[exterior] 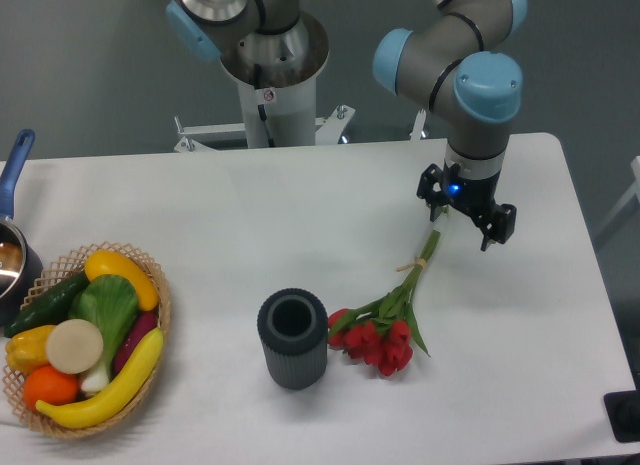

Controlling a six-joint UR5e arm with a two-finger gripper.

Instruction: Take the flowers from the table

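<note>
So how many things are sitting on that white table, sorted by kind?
Bunch of red tulips: 1
Dark ribbed cup: 1
Wicker basket of vegetables and fruit: 1
Pot with a blue handle, partly out of view: 1
Total: 4

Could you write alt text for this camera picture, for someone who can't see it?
A robot arm's gripper hangs open over the stem end of a bunch of red flowers lying on a white table. A dark cup stands beside the blooms, and a basket of vegetables sits at the left.
</note>
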